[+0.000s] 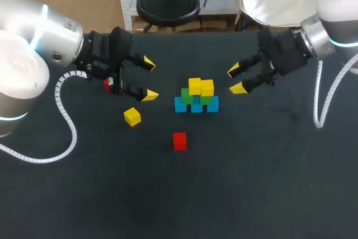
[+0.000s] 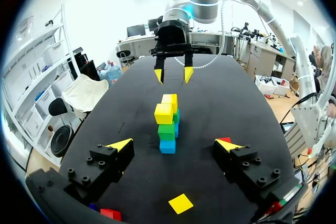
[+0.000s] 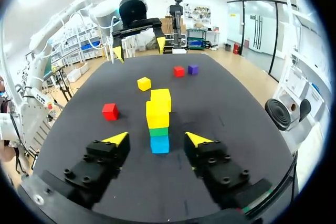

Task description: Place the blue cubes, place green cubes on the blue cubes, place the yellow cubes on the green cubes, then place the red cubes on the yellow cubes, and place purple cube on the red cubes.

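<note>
A stack stands mid-table: three blue cubes (image 1: 196, 106) in a row, green cubes (image 1: 187, 94) on them, and two yellow cubes (image 1: 201, 87) on top. A loose yellow cube (image 1: 132, 116) and a red cube (image 1: 179, 140) lie in front to the left. Another red cube (image 1: 107, 84) peeks from behind my left gripper (image 1: 149, 79), which is open and empty left of the stack. My right gripper (image 1: 235, 79) is open and empty just right of the stack. The right wrist view shows the stack (image 3: 159, 114) ahead of its fingers and a purple cube (image 3: 192, 69) beyond it.
The dark table (image 1: 251, 183) has free room along its front and right. A white cable (image 1: 66, 118) loops over the table at the left, and another cable (image 1: 319, 110) hangs at the right.
</note>
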